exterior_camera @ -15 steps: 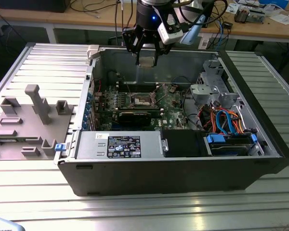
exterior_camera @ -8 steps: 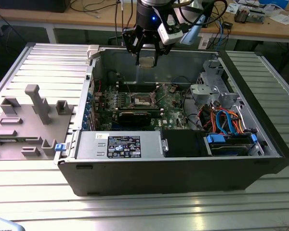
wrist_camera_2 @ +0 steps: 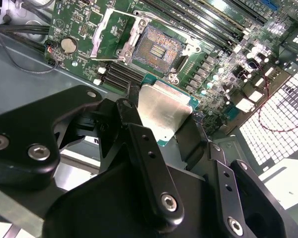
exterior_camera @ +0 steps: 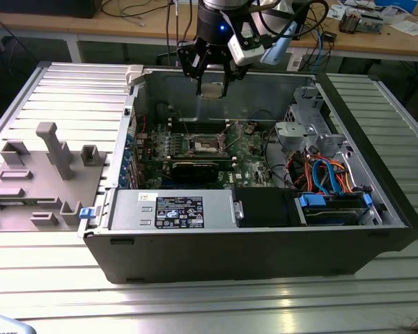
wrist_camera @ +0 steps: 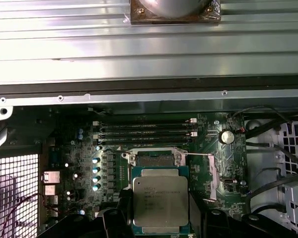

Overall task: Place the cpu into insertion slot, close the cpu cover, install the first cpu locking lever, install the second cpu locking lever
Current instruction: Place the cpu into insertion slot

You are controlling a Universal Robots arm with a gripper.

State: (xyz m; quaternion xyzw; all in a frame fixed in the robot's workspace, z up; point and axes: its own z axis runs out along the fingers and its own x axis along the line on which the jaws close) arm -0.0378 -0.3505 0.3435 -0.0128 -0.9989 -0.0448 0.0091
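One claw (exterior_camera: 212,82) hangs over the open computer case (exterior_camera: 265,250) in the exterior view, near the case's far wall. The claw is closed on the cpu (exterior_camera: 212,91), which sits between the fingertips and clear of the board. The insertion slot (exterior_camera: 203,144) lies well below the claw, on the green circuit board (exterior_camera: 247,146). The case rests on a ribbed metal tabletop (exterior_camera: 195,306). A grey fixture plate (exterior_camera: 49,167) lies on that surface, well apart from the claw toward the exterior view's left.

In the second wrist view, the black fingers (wrist_camera_2: 139,134) clamp two opposite edges of the cpu (wrist_camera_2: 165,111), its silver top facing the camera. Beyond the fingertips the insertion slot (wrist_camera_2: 158,48) is bare, with its contact field exposed. The cpu cover (wrist_camera_2: 111,32) stands swung open just beside the slot.

In the first wrist view, the cpu (wrist_camera: 159,206) sits between the fingers (wrist_camera: 114,225). The slot's far edge (wrist_camera: 154,159) shows just beyond the chip. The memory slots (wrist_camera: 146,134) run farther beyond the fingertips. The open cover (wrist_camera: 212,173) lies to one side of the slot.
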